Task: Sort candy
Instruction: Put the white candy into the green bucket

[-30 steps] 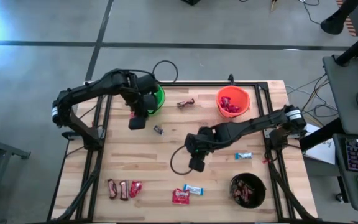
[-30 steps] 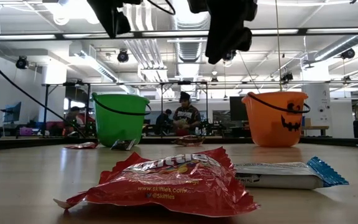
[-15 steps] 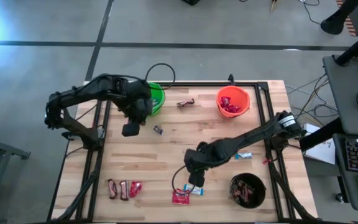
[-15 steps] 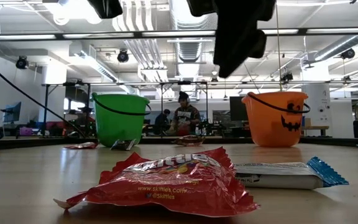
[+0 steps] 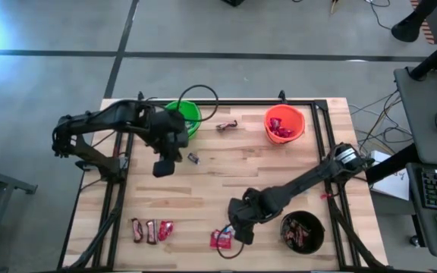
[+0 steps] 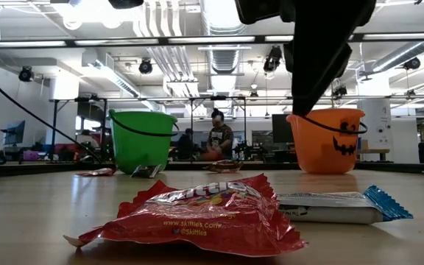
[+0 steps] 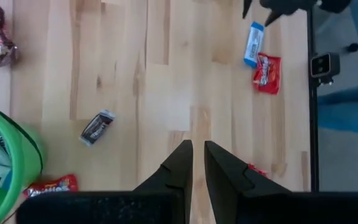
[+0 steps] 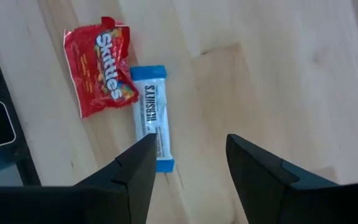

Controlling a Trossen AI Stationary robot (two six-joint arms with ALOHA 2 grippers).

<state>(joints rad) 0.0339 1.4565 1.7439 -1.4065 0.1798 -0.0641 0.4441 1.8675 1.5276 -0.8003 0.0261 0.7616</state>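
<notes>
— Where is the candy sitting?

— A red Skittles packet [image 8: 101, 64] lies flat on the wooden table [image 5: 203, 178] near its front edge, and a light-blue-and-white Hershey's bar [image 8: 151, 117] lies right beside it, the two just touching along one side. In the low view the same packet [image 6: 197, 213] is in front with the bar [image 6: 337, 206] behind it.

— And the arm over them?

— The right gripper [image 8: 188, 165] hangs above that pair with its fingers partly open and nothing between them; the bar's end sits just by one finger [image 8: 135, 171].

— Other sweets?

— Three more pieces [image 5: 150, 230] lie in a row at the table's front left. A dark wrapped piece [image 7: 97, 127] rests near the green bucket [image 5: 184, 117], and another dark bar [image 5: 227, 126] lies between the green bucket and the orange bucket [image 5: 284, 123], which holds red packets. The black bucket [image 5: 302, 231] at front right holds dark bars.

— The left side?

— The left gripper [image 7: 197, 155] hovers over bare wood beside the green bucket, its fingers nearly together and holding nothing.
</notes>
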